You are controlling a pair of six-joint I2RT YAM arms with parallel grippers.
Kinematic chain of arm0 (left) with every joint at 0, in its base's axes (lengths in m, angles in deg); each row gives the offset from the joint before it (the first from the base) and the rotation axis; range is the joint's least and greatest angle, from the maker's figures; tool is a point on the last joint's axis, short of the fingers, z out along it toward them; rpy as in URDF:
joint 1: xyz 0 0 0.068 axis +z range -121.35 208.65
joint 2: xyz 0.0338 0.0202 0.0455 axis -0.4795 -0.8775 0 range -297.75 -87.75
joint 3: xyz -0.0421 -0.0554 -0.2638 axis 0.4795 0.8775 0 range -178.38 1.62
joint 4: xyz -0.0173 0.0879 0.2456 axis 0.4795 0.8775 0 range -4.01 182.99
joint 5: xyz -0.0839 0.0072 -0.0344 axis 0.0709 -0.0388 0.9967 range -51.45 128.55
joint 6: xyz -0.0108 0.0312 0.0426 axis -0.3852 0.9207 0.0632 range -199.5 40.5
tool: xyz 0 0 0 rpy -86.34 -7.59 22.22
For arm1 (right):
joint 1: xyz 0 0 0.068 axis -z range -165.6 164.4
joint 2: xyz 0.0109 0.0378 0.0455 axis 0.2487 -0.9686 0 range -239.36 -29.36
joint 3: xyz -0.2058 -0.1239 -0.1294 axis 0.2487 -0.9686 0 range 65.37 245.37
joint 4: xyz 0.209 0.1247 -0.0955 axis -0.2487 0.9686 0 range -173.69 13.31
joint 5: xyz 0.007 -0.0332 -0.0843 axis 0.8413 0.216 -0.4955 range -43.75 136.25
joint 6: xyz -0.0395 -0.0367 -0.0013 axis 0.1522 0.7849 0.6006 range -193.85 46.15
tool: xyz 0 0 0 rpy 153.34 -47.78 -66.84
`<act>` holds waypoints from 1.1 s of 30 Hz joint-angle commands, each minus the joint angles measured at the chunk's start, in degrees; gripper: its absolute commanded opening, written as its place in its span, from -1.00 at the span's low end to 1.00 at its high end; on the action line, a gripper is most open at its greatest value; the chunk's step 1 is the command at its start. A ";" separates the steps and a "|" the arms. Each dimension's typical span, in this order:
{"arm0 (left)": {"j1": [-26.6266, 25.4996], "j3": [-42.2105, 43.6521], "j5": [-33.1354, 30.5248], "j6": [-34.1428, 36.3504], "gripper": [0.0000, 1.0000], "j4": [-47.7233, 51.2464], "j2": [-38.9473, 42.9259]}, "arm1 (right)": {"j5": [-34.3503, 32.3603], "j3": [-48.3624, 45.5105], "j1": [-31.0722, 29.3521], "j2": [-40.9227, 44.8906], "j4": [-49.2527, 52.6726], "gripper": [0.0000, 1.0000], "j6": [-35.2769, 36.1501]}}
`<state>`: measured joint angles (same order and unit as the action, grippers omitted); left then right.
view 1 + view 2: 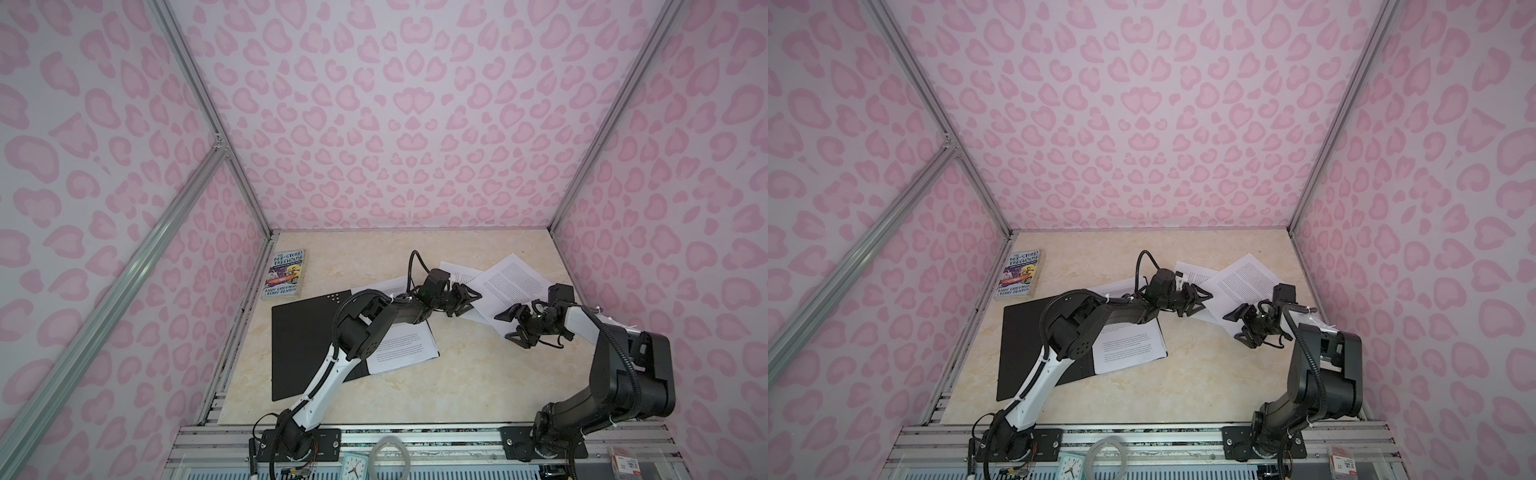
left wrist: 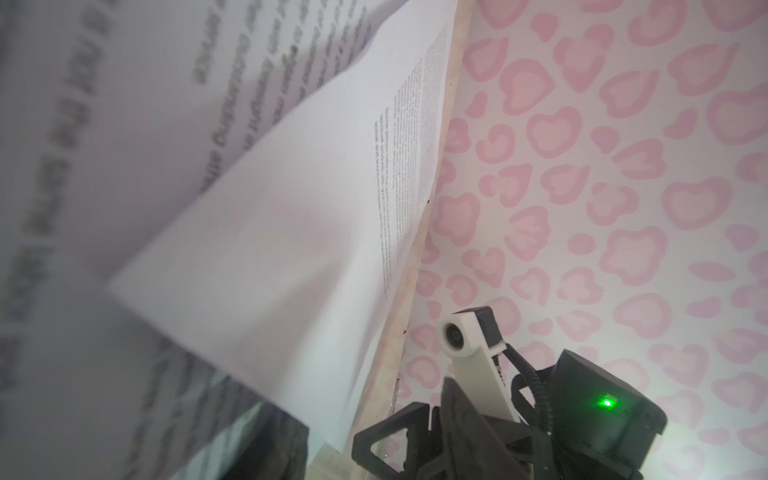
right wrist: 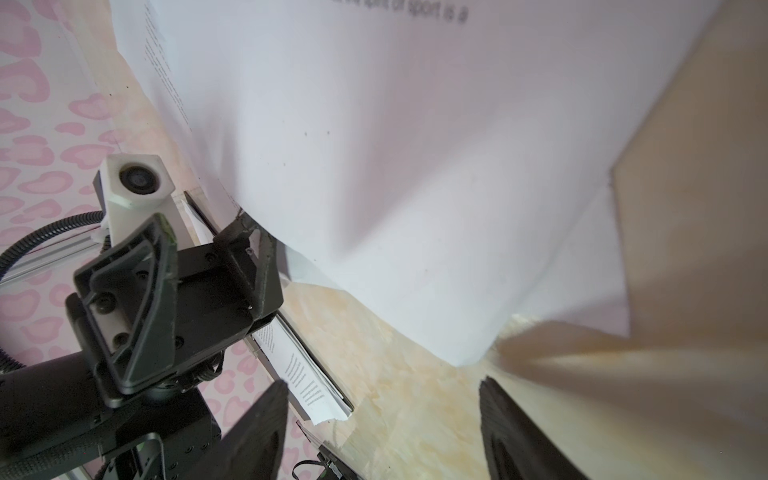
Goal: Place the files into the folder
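The folder point(image 1: 303, 345) point(image 1: 1034, 345) lies open on the left of the table, black inside up. Printed files point(image 1: 399, 349) point(image 1: 1129, 349) rest on its right half, partly under my left arm. More loose files point(image 1: 515, 282) point(image 1: 1246, 278) lie fanned at the back right. My left gripper point(image 1: 471, 302) point(image 1: 1202, 301) reaches across to their near left edge, its jaws apart around the edge of a sheet point(image 2: 291, 249). In the right wrist view its fingers point(image 3: 124, 299) stand spread, and the paper rests on one tip. My right gripper point(image 1: 503, 327) point(image 3: 384, 436) is open at a sheet corner point(image 3: 469, 361).
A colourful Treehouse paperback point(image 1: 284, 274) point(image 1: 1019, 274) lies at the back left by the wall. Pink patterned walls close the table on three sides. A small clock point(image 1: 353, 465) and a clear ring point(image 1: 388, 457) sit on the front rail.
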<state>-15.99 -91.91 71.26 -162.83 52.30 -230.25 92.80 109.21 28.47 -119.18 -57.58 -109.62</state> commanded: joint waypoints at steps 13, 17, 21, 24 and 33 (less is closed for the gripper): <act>-0.18 -7.03 -6.25 -6.22 -0.53 -5.37 -6.28 | -0.30 0.30 -0.71 2.58 3.92 0.46 1.54; -0.19 -9.97 -5.69 -7.41 -0.91 -5.36 -7.73 | -1.18 0.84 -0.54 4.05 5.30 0.46 1.92; 0.05 -13.83 -2.27 -2.57 -0.92 -2.17 -5.23 | -1.89 1.97 -0.18 4.99 6.57 0.46 2.54; 0.48 -13.46 -2.04 3.62 -0.92 3.21 0.61 | -3.62 3.48 -0.18 6.52 7.84 0.47 3.25; 3.61 -7.48 -3.52 10.16 -0.92 10.59 16.70 | -1.37 7.78 -2.11 9.14 6.54 0.56 0.27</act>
<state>-13.15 -100.72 68.26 -156.01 60.62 -231.60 90.28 115.61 27.26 -110.13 -51.06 -108.99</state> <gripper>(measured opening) 0.050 0.773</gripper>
